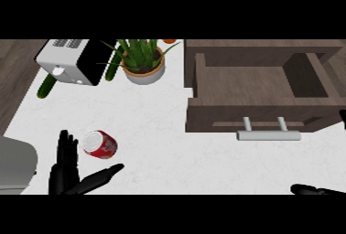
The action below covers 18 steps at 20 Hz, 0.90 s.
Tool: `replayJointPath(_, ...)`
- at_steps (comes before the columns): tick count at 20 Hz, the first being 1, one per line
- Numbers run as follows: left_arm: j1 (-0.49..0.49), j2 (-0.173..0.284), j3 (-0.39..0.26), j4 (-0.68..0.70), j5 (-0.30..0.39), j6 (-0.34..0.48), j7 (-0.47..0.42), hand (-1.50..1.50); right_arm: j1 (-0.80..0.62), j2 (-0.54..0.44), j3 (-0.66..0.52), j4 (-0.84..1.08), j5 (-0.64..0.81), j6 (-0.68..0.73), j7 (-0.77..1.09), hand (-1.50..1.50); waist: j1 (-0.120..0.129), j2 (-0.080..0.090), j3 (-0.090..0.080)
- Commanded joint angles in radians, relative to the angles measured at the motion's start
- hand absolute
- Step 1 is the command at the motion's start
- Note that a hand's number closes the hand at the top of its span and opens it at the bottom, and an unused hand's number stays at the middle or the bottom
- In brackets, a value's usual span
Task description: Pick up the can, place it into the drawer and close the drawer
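Note:
A red can [100, 144] with white marks stands upright on the white counter [175, 155], at the lower left. My left hand [67, 176] is just below and left of it, open, fingers straight up beside the can and thumb spread out to the right; it does not hold the can. The wooden drawer [253, 87] stands pulled open at the upper right, its inside bare, with a silver handle [268, 135] on its front. Only fingertips of my right hand [316, 189] show at the lower right edge.
A white and black toaster [71, 61] stands at the upper left, with a potted green plant [143, 61] beside it and a green cucumber [46, 87] along the counter's left edge. A grey rounded object [15, 167] sits at the far left.

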Motion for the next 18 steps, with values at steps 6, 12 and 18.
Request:
replayJointPath(6,-0.079,-0.004,0.041,0.176,0.042,0.004,-0.074,-1.5,0.057,0.005,-0.07,-0.031,-0.051,0.071,-0.025,-1.5,-0.001,0.0,0.0)
replayJointPath(12,-0.127,0.002,0.106,0.359,0.1,-0.047,-0.197,-1.5,0.07,0.03,-0.041,-0.132,-0.01,0.047,0.061,-1.5,-0.001,0.0,0.0)
replayJointPath(18,-0.218,0.014,0.155,0.507,0.123,-0.062,-0.276,-1.5,-0.028,-0.028,-0.134,-0.059,-0.092,0.068,0.104,-1.5,-0.001,0.0,0.0)
